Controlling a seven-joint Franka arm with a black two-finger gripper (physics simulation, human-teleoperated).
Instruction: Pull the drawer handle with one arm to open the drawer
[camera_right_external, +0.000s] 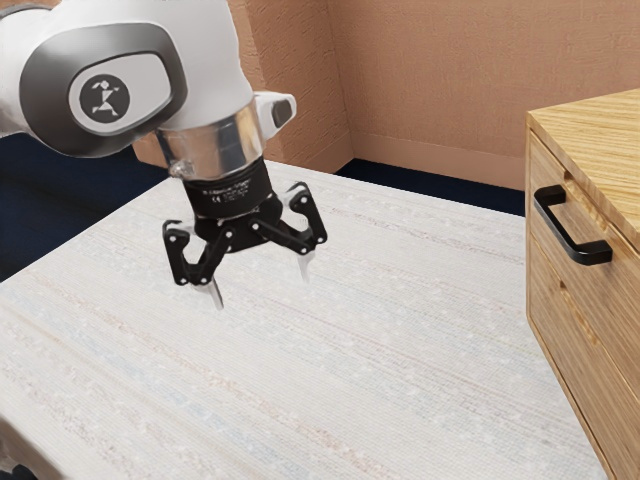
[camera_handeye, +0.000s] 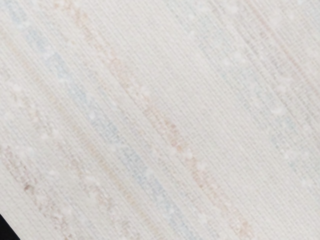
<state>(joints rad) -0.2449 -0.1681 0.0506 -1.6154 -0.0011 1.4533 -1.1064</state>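
A light wooden cabinet (camera_right_external: 600, 140) stands at the exterior view's right edge. Its top drawer front (camera_right_external: 590, 290) carries a black bar handle (camera_right_external: 568, 226) and sits flush with the cabinet. My black gripper (camera_right_external: 262, 283) hangs over the pale table (camera_right_external: 400, 340) well to the left of the handle, pointing down, open, with nothing between its fingers. Under my hand the wrist view has the table's pale woven surface (camera_handeye: 160, 120).
A second drawer front (camera_right_external: 580, 370) lies below the top one. Brown walls stand behind the table, with dark floor (camera_right_external: 60, 200) beyond its far and left edges. Bare tabletop spans the gap between gripper and cabinet.
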